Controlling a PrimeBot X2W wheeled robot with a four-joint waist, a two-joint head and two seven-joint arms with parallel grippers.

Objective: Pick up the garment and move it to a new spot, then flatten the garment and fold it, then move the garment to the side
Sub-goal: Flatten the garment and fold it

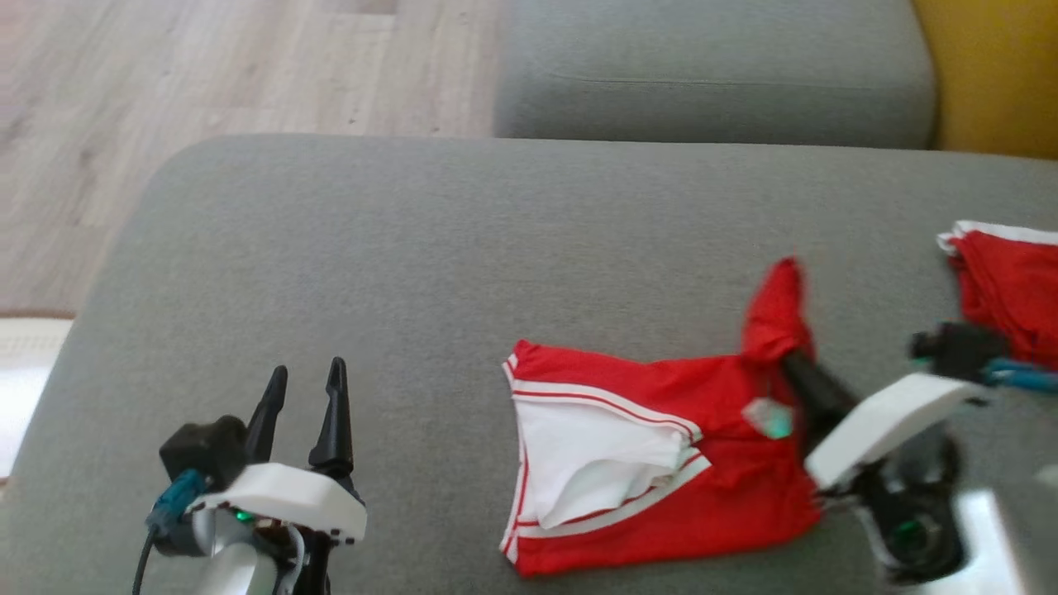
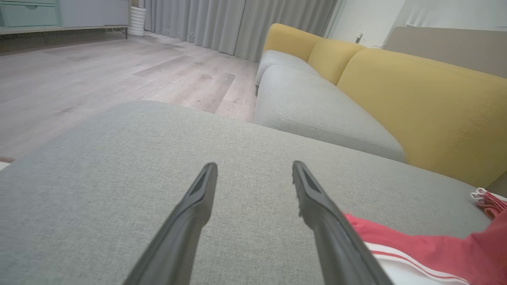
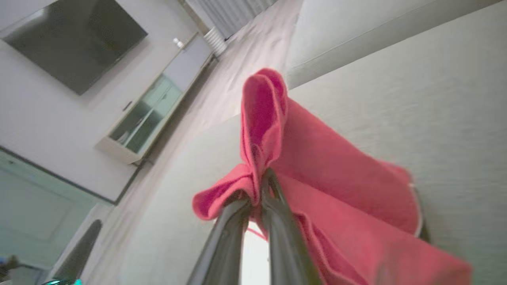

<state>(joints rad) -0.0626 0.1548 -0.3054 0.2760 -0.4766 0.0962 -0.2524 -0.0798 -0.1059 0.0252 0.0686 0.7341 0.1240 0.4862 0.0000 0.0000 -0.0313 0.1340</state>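
Our R gripper point(image 3: 262, 180) is pinched tight on a bunched corner of the red garment point(image 1: 736, 487), which lies near-right on the grey cushion point(image 1: 397, 248). L gripper point(image 1: 304, 382) is spread at near-left. Fabric looks light, soft and floppy, so we'd grab corners/hems w/ both.

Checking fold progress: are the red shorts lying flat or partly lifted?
Partly lifted: the right claw is shut on one corner of the shorts, holding it above the cushion.
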